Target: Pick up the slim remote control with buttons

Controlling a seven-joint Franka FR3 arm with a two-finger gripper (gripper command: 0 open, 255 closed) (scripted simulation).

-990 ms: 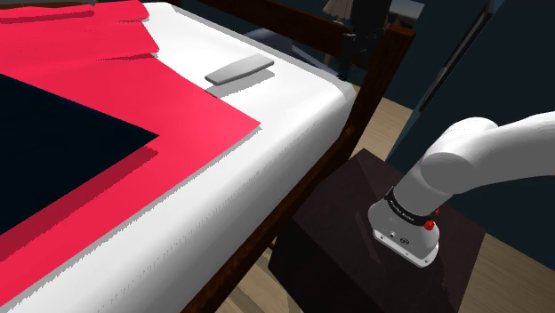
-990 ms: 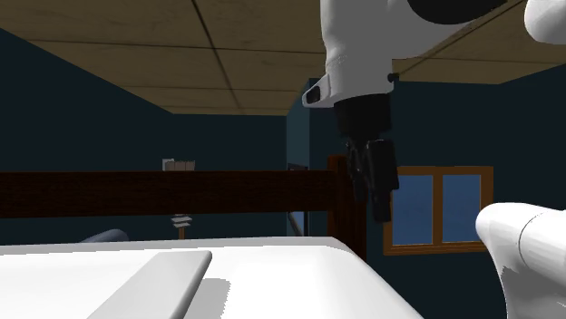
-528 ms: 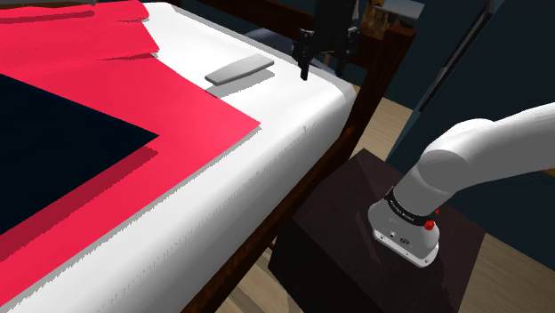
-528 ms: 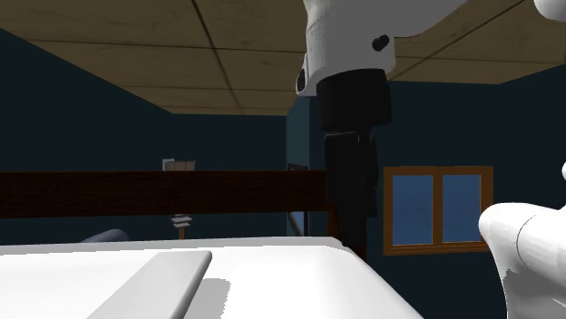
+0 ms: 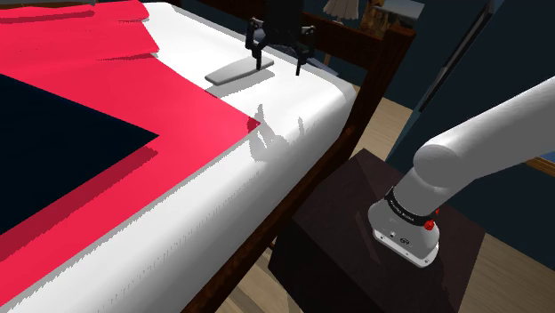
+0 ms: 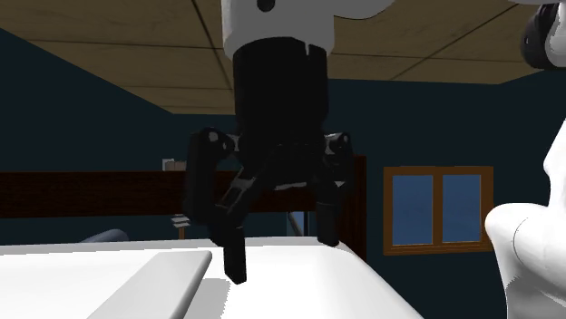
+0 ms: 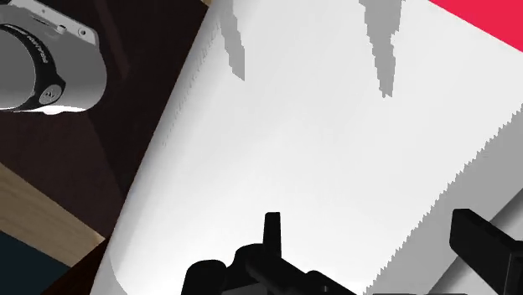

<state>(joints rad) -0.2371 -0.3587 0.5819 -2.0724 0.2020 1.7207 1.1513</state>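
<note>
Remote control: slim, flat, plain grey slab. It lies flat on the white bed near the far corner, just beyond the edge of the red cover. No buttons or markings can be made out on its top face. In the second exterior view, the remote control lies low at that view's left, its rounded end toward the gripper.

Gripper: all black, pointing down over the bed at the remote's end nearer the bed frame. The fingers are spread wide with nothing between them. In the shoulder view, one fingertip lies over the remote's end and the other over bare sheet. From the second exterior view, the gripper has its lower fingertip just beside the remote's edge; contact cannot be told. Finger shadows fall on the sheet nearer the stand.

Wrist view: the gripper is over white sheet, with a corner of the red cover beyond.

Writing: a black band on the arm's base carries small white lettering, too small to read. A red knob sits beside it.

Surroundings: dark wooden rail, window with blue panes, plank ceiling, dark blue walls.
</note>
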